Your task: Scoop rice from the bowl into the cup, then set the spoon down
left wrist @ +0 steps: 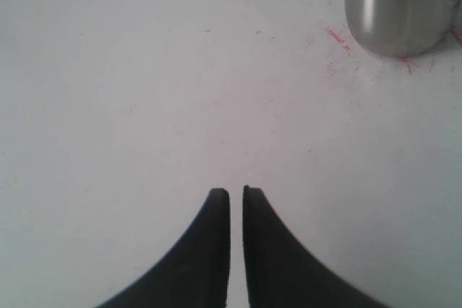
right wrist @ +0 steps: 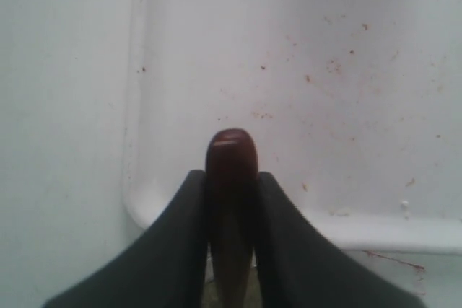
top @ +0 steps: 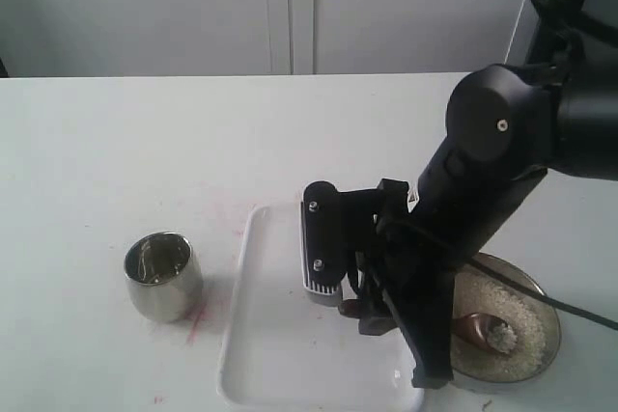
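right end effector [right wrist: 231, 177] clamps the spoon [right wrist: 231, 151], scoop resting in rice [top: 522, 321] in the bowl [top: 536, 288]; left end effector [left wrist: 236, 192] together, empty.

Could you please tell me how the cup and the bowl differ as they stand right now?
The cup is narrow and tall-sided; the bowl is wide and shallow. In the exterior view the cup stands left of the white tray, the bowl right of it. The bowl holds rice and the tip of the spoon; the cup shows none. Both are shiny steel and upright.
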